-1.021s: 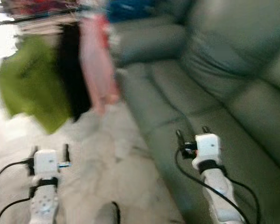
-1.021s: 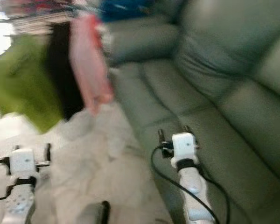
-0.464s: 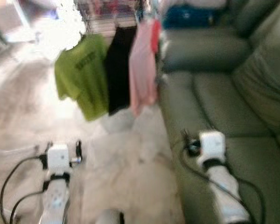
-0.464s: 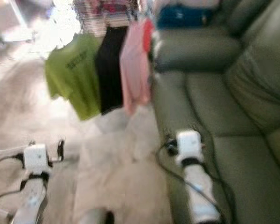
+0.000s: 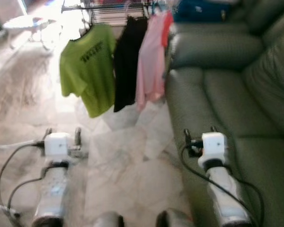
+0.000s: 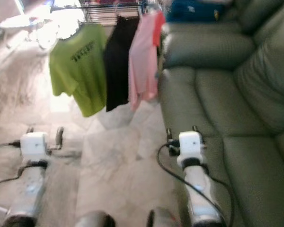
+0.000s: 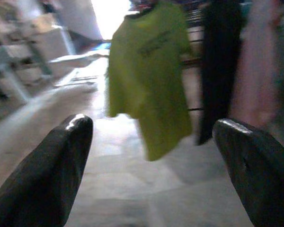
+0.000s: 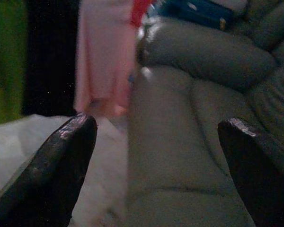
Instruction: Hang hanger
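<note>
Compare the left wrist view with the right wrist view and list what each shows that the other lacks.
Left wrist view alone: bright floor and pale furniture off to one side, seen between the open left tool.
Right wrist view alone: the grey sofa and a blue item on it, between the open right tool.
Both: the green shirt, black garment and pink garment.

Three garments hang in a row on one drying rack (image 5: 114, 6): one lime-green T-shirt (image 5: 86, 66) with dark print across the chest, one black garment (image 5: 128, 61), and one pink garment (image 5: 151, 61) with a red patch near its top. One grey-green leather sofa (image 5: 227, 80) stands just beside them. One blue bundle (image 5: 201, 10) lies on the sofa's arm. One pale table (image 5: 26, 22) stands farther back.
</note>
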`<state>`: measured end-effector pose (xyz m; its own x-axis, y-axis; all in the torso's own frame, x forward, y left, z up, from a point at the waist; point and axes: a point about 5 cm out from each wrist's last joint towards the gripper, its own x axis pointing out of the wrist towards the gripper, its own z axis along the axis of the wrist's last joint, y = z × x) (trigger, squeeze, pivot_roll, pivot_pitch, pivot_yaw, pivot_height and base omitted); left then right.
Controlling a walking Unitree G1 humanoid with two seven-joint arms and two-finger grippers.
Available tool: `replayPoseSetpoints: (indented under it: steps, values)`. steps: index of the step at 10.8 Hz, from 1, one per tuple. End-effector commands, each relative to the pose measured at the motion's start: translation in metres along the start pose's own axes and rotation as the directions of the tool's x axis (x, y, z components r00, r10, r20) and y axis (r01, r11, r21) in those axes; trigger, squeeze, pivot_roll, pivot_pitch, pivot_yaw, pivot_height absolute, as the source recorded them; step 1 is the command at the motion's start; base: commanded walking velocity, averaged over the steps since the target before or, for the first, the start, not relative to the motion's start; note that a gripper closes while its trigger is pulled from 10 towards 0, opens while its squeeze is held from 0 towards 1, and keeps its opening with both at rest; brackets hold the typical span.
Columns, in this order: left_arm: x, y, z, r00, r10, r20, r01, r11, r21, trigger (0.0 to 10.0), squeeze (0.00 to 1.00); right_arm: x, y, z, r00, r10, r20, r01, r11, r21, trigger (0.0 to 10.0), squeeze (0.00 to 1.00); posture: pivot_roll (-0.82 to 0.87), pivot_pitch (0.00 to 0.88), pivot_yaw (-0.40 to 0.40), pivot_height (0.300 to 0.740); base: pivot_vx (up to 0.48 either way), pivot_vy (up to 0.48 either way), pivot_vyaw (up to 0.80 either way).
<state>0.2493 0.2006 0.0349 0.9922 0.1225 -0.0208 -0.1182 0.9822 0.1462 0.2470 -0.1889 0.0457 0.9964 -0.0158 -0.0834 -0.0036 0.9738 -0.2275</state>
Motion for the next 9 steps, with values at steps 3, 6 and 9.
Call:
replayPoseSetpoints:
  steps: [3, 6, 9]
  values:
    - [0.0, 0.002, 0.005, 1.0, -0.006, 0.024, 0.005, 1.0, 0.031, 10.0, 0.0, 0.006, 0.002, 0.003, 0.998, -0.059, 0.012, 0.059, 0.998, 0.005, 10.0, 0.0, 0.0, 0.107, 0.006, 0.74, 0.08, 0.421, 0.0]
    - [-0.004, -0.002, 0.013, 0.999, -0.013, 0.053, 0.011, 0.999, 0.039, 10.0, 0.0, 0.006, 0.003, 0.001, 0.997, -0.077, -0.012, 0.078, 0.997, 0.026, 10.0, 0.0, 0.01, 0.105, 0.005, 0.74, 0.381, 0.288, 0.0]
    - [-0.005, -0.002, 0.019, 0.998, -0.011, 0.058, 0.008, 0.999, 0.038, 10.0, 0.0, 0.004, 0.006, 0.001, 0.999, -0.037, 0.007, 0.036, 0.994, 0.101, 10.0, 0.0, 0.01, 0.104, 0.007, 0.74, 0.404, 0.259, 0.0]
